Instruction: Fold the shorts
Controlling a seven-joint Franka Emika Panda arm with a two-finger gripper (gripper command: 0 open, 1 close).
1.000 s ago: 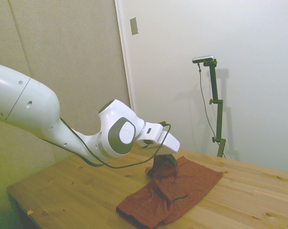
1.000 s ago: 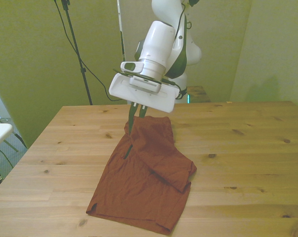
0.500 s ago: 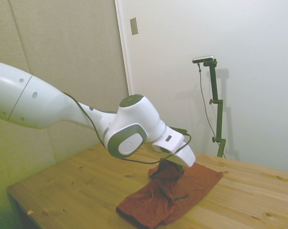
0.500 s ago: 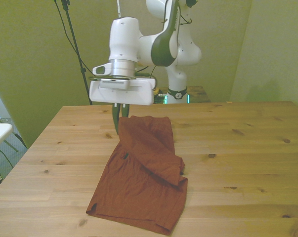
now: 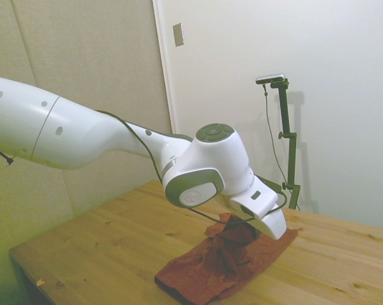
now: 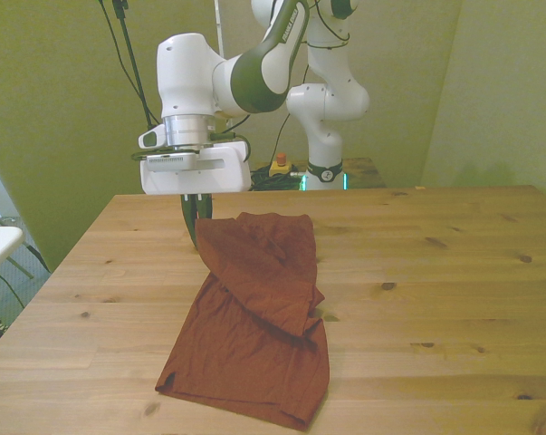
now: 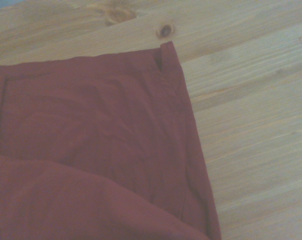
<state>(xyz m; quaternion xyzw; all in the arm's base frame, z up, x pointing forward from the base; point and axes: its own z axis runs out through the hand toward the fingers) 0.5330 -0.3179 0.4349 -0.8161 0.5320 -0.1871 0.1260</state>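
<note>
The rust-red shorts (image 6: 254, 335) lie on the wooden table (image 6: 435, 272), stretching toward the near edge. One far corner is lifted off the wood, and a flap of cloth is draped over the rest. My gripper (image 6: 194, 227) is shut on that raised corner, at the side of the shorts toward the front view's left. In the side view the gripper (image 5: 253, 230) sits low over the bunched shorts (image 5: 210, 273), its fingers mostly hidden by the hand. The wrist view shows flat shorts fabric (image 7: 90, 150) with a straight hem and a square corner on the wood.
Bare table (image 5: 102, 248) extends on both sides of the shorts. A wood knot (image 7: 165, 31) shows just beyond the shorts' corner in the wrist view. The robot base (image 6: 322, 168) stands behind the far edge.
The gripper has swung toward the front view's left while holding the shorts' corner. The folded flap has been dragged the same way and now lies narrower over the lower layer.
</note>
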